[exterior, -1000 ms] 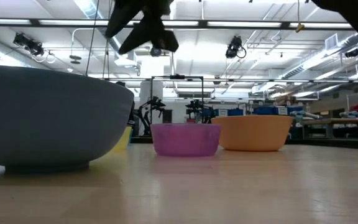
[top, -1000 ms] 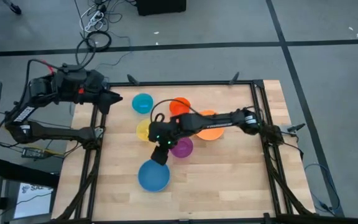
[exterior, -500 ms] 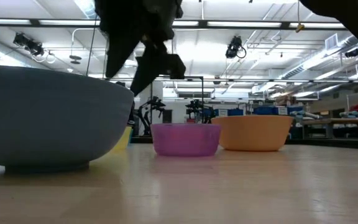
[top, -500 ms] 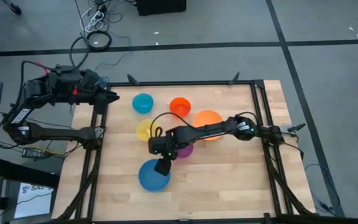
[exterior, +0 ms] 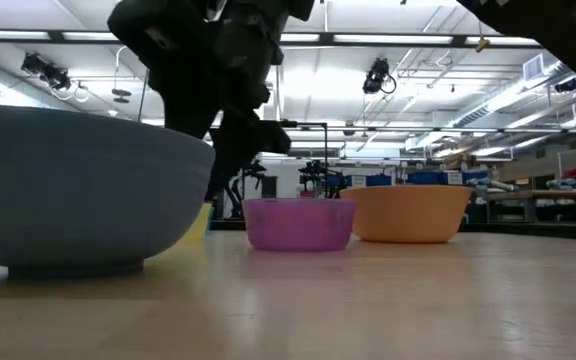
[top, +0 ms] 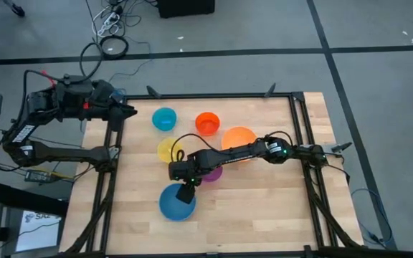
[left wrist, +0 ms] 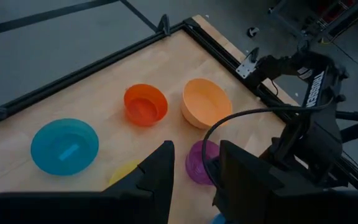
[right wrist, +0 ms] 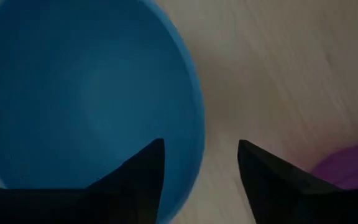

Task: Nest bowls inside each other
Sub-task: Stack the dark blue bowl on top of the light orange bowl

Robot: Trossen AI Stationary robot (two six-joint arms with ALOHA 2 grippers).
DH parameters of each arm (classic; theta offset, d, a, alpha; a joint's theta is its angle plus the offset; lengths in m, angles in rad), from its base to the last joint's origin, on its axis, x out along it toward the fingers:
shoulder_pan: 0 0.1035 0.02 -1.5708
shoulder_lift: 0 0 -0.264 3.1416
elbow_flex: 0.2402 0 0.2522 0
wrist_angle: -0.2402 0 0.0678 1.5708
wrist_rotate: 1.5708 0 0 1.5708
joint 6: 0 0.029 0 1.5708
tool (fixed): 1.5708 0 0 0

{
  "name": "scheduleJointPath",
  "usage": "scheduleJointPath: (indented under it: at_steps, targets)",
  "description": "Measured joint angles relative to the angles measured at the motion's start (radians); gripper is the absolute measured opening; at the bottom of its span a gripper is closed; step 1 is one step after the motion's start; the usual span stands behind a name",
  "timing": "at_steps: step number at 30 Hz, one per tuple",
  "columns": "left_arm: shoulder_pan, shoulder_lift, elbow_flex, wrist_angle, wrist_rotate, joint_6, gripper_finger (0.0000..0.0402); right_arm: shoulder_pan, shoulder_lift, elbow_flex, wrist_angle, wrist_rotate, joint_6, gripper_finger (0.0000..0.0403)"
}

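Note:
Six bowls rest on their bases on the wooden table: cyan, red-orange, orange, yellow, purple and a large blue one nearest the front edge. My right gripper is open and points steeply down over the blue bowl's far rim, with one finger over the inside and one outside. I see no touch. My left gripper is open and waits high at the table's far left corner.
A black metal frame runs around the table's edges. The purple bowl stands just behind my right gripper and the orange bowl stands beside it. Bare wood lies to the blue bowl's right.
My right gripper has sunk and moved toward the table's near edge, from left of the purple bowl down to the blue bowl's far rim, tipping more steeply downward. The bowls have stayed in place.

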Motion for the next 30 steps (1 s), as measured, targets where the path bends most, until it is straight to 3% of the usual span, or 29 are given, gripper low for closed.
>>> scheduleJointPath:
  at_steps: [4, 10, 20, 27, 30]
  targets:
    - [0.0, 0.0, 0.0, 0.001, -0.001, 0.0, 0.0136, -0.019, 0.0, 0.0, 0.001, -0.003, -0.017, 0.0127]
    - [0.0, 0.001, 0.0, 0.005, -0.01, 0.0, 0.0136, -0.057, 0.0, 0.0, 0.016, -0.068, -0.067, 0.0012]
    - [0.0, 0.001, 0.0, 0.005, -0.013, -0.001, 0.0136, -0.088, -0.006, 0.0, 0.056, -0.078, -0.066, 0.0002]
    - [0.0, 0.001, 0.0, 0.005, -0.055, -0.001, 0.0136, -0.112, -0.109, 0.0, 0.019, 0.052, -0.098, 0.0001]
    - [0.0, 0.003, 0.0, 0.009, -0.084, 0.0, 0.0136, -0.146, -0.18, 0.0, -0.104, 0.135, -0.123, 0.0001]
